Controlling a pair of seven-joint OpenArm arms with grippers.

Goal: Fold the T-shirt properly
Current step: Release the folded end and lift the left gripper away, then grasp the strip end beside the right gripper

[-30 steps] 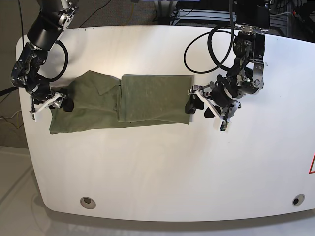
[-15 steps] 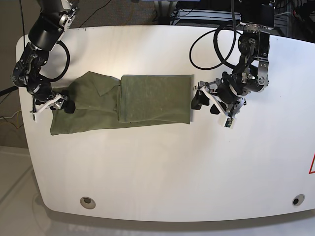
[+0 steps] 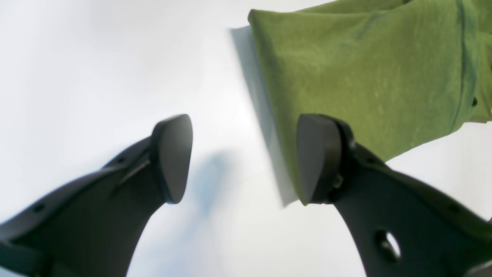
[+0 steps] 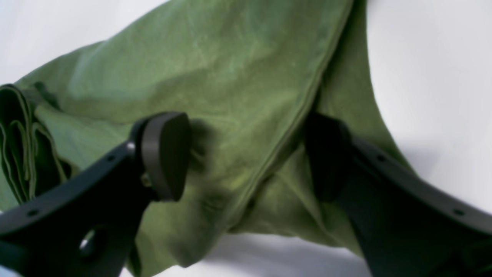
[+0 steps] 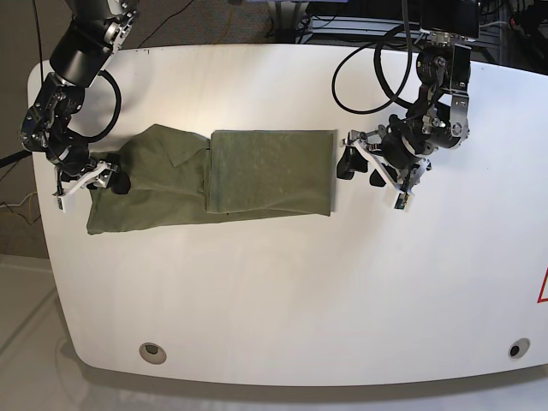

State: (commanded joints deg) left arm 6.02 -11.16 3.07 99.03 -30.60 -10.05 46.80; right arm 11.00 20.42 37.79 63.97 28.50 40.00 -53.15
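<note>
Backing off now: my left tool [image 5: 354, 164] has slid away from the shirt's folded edge toward 3 o'clock and lifted a touch compared with a second ago, while the right one hasn't budged. In the left wrist view the jaws stand wide apart with nothing between them but bare white desk [image 5: 274, 291], one pad [image 3: 173, 157] over the desk and the other just at the corner of the cloth. Empty, then; I read that as having let go of the layer I laid over, clearing out so I don't drag it back.

Out from there, the T-shirt [image 5: 214, 175] lies across the middle of the desk, stretched from 9 to 3 o'clock. Its 3 o'clock half is doubled over into a neat rectangle with a crisp straight edge [image 3: 269, 100], which looks flat and settled. The 9 o'clock half is layered and looser, with a slanted crease near the overlap.

Over at 9 o'clock my right tool [image 5: 101, 176] sits down on that loose end. Its wrist view shows the jaws spread, straddling a seam [image 4: 292, 127] with green cloth bunched between and beneath them, one pad [image 4: 165, 154] pressing a small dimple. They haven't closed on anything I can see, so I'd call it parted and poised, probably pinning that end while the other side was laid down. Next I'd judge the 9 o'clock end needs bringing over.
</note>
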